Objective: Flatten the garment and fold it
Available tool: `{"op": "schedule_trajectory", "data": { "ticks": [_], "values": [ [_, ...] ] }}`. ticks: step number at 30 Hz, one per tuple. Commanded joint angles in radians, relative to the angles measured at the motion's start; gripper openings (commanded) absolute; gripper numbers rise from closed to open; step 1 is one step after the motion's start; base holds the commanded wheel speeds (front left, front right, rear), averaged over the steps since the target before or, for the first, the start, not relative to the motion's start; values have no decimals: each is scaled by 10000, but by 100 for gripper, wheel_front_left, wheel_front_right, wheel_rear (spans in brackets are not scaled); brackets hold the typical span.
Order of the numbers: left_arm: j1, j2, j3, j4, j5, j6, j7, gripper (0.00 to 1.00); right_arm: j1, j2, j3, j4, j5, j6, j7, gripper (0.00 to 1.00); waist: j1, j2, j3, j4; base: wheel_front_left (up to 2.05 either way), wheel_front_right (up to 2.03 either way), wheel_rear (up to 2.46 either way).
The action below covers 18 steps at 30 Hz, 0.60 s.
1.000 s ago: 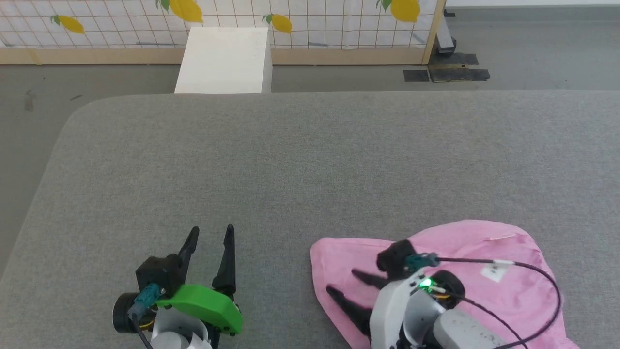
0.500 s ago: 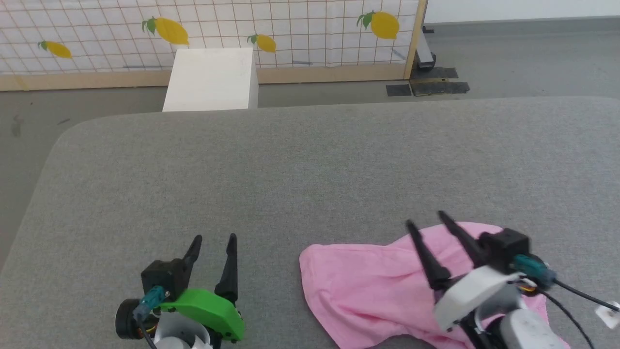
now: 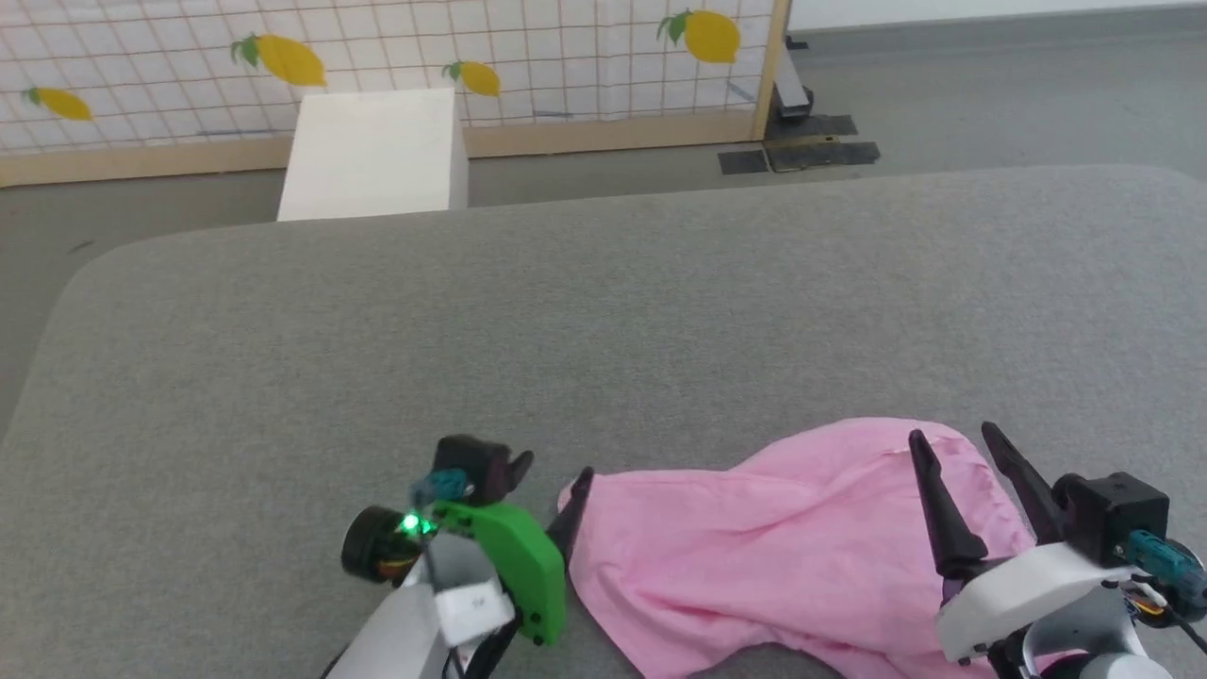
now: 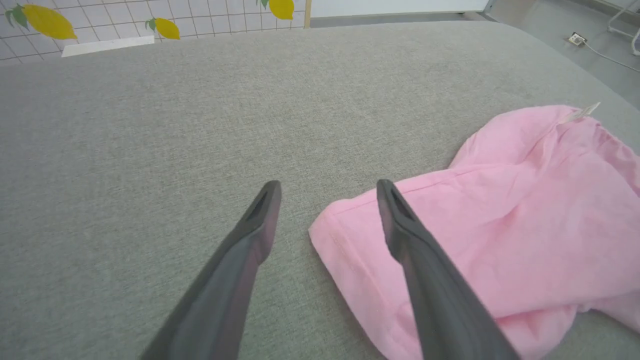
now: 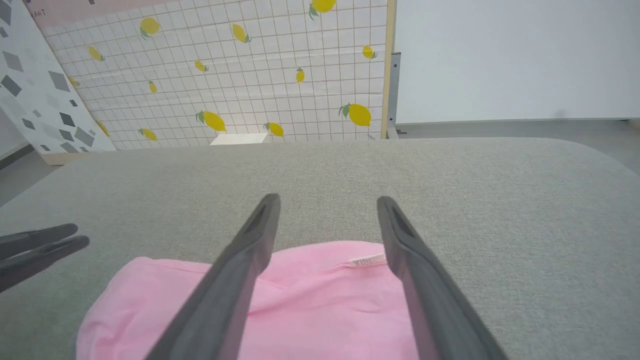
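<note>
The pink garment [image 3: 754,556] lies crumpled on the grey padded table [image 3: 566,311], near its front right. My left gripper [image 3: 550,483] is open at the garment's left corner. In the left wrist view this gripper [image 4: 327,184] has one finger over the garment [image 4: 500,225] and the other over bare table. My right gripper [image 3: 952,436] is open above the garment's right part, fingers pointing away, nothing between them. In the right wrist view the garment [image 5: 310,295] spreads under that gripper [image 5: 327,198], and a small white label [image 5: 367,260] sits at its far edge.
A white box [image 3: 372,156] stands on the floor beyond the table's far edge. Behind it is a lemon-patterned screen [image 3: 528,38] in a wooden frame. The table's left and far areas are bare grey fabric. The left gripper's fingers [image 5: 40,245] show at the left edge of the right wrist view.
The head camera has shifted. My right gripper swung from pointing left across the garment to pointing away at its right side. My left gripper moved right to the garment's left corner.
</note>
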Motion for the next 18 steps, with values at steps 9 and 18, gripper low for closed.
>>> {"op": "schedule_trajectory", "data": {
  "ticks": [9,18],
  "values": [
    [-1799,517,-1062,2156,-433,-352,2695,100,306,204,-13,-644,-100,-11,428,100,0,68,640,-837,0,0,0],
    [-2285,874,-3673,2880,-1851,-384,5553,44,336,289,-139,-563,108,-11,549,100,0,68,1002,-1188,0,0,0]
  ]
}}
